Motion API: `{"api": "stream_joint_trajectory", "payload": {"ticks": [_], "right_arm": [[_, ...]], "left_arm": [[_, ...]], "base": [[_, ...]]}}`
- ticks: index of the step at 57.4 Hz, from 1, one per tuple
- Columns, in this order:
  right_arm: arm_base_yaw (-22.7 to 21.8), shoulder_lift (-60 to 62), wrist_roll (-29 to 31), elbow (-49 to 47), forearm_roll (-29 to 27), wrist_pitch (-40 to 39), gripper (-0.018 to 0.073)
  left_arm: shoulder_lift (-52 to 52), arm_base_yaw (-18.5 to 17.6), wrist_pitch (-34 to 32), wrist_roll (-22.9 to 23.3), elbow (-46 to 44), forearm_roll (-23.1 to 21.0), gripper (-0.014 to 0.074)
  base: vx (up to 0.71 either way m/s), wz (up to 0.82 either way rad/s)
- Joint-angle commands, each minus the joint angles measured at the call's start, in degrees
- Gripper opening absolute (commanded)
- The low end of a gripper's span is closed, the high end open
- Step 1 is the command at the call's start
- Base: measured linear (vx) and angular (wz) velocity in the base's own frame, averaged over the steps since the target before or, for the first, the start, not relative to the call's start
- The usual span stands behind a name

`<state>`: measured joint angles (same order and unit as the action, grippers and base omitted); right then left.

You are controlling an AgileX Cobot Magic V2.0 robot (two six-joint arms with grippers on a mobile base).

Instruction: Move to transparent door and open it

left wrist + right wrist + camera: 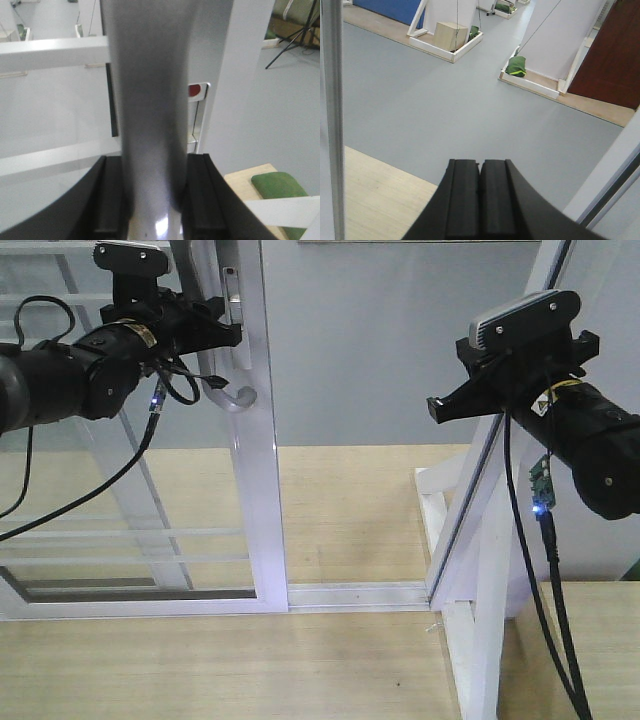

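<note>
White framing and clear glass make up the transparent door, the largest thing in the front view, standing at the left on a white floor track with thin white bars across its pane. One grey curved pull handle sits on its right upright. To the right of that upright the doorway is a wide gap, with grey floor and pale wooden boards beyond, bounded on the far side by a slanted white frame post.

Two black arms reach in. The left gripper is at the handle; its wrist view shows both black fingers pressed against either side of the grey handle bar, clamped onto it. The right gripper hangs in the open gap, touching nothing, near the slanted post; its wrist view shows the two fingers pressed flat together with nothing between them.

Beyond the doorway, the right wrist view shows two low white-edged floor trays: one holds a pale wooden box and a green item, the other holds one green bundle. Grey floor lies wide between them and the door.
</note>
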<state>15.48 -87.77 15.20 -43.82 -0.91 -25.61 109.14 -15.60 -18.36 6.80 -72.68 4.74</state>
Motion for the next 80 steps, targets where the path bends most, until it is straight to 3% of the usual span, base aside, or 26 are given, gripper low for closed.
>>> {"api": "stream_joint_trajectory", "payload": {"ticks": [1, 38, 58, 74, 80], "right_arm": [[-0.3, 2.4, 0.5, -1.5, 0.1, -5.1, -0.0006], [-0.3, 2.4, 0.1, -1.5, 0.1, -5.1, -0.0006], [-0.3, 2.4, 0.0, -1.5, 0.1, -5.1, -0.0006], [-0.3, 2.5, -2.9, -1.5, -1.6, -4.9, -0.0006], [-0.3, 3.9, -3.2, -1.5, -2.4, -1.9, -0.0006]], "left_arm": [[-6.0, 2.3, -1.9, 0.0, -1.6, -2.1, -0.0006], [-14.9, 9.1, 17.1, 0.0, -1.7, -1.8, -0.0006], [-17.6, 14.5, 20.1, -0.5, -1.7, -1.4, -0.0006], [-22.0, 15.0, 23.9, -0.7, -1.6, -1.4, -0.0006], [-24.2, 15.0, 25.4, -3.2, -1.6, -1.4, -0.0006]], "base": [[0.0, 0.0], [0.0, 0.0], [0.0, 0.0], [0.0, 0.0], [0.0, 0.0]]}}
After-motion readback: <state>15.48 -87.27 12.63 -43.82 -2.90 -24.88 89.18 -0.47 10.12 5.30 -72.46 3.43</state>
